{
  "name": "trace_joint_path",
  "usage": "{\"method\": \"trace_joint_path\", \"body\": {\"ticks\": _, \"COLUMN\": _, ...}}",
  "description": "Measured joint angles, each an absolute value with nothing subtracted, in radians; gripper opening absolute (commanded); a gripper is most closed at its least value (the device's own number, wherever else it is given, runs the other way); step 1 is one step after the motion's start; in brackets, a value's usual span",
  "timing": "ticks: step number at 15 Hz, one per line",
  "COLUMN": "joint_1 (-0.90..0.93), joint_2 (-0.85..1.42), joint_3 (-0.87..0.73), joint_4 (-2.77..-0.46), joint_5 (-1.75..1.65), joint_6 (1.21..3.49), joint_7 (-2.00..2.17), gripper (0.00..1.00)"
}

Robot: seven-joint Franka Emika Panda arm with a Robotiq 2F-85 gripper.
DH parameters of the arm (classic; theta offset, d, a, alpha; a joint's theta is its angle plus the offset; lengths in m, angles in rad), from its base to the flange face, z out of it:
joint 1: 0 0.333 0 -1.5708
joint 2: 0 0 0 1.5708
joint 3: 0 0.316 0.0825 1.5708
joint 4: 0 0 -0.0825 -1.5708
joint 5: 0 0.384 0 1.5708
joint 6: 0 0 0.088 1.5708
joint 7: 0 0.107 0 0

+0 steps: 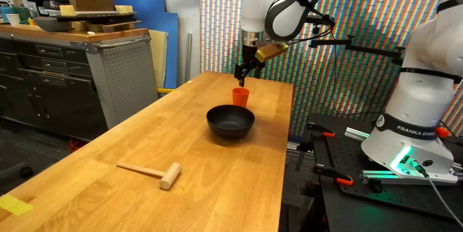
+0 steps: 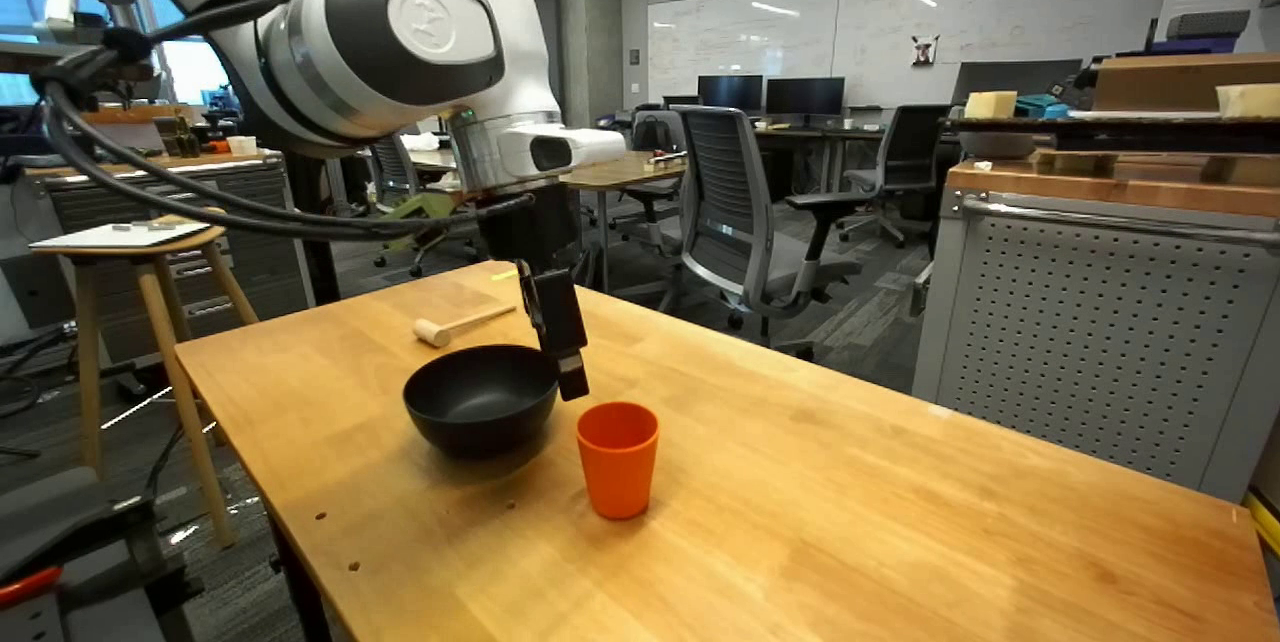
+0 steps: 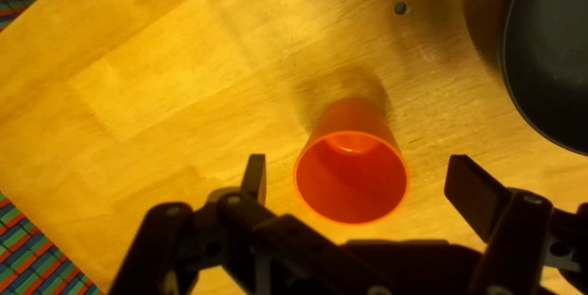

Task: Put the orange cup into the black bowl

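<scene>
The orange cup stands upright on the wooden table, close to the black bowl. In an exterior view the cup stands right of the bowl. The bowl is upright and shows no contents. My gripper hangs above the cup, fingertips down; it also shows in an exterior view. In the wrist view my gripper is open, with the cup between its spread fingers and touching neither. The bowl is partly cut off at the wrist view's right edge.
A wooden mallet lies on the table beyond the bowl; it also shows in an exterior view. Yellow tape is on the table's corner. A grey tool cabinet stands beside the table.
</scene>
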State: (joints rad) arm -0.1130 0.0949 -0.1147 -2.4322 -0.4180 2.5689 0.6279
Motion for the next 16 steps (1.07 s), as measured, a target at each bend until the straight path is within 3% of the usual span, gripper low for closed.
{"method": "trace_joint_path", "body": {"ticks": 16, "joint_1": -0.086, "joint_2": 0.333, "joint_3": -0.112, "joint_4": -2.167, "joint_5": -0.069, "joint_6": 2.485, "joint_7": 0.336, "gripper": 1.00}}
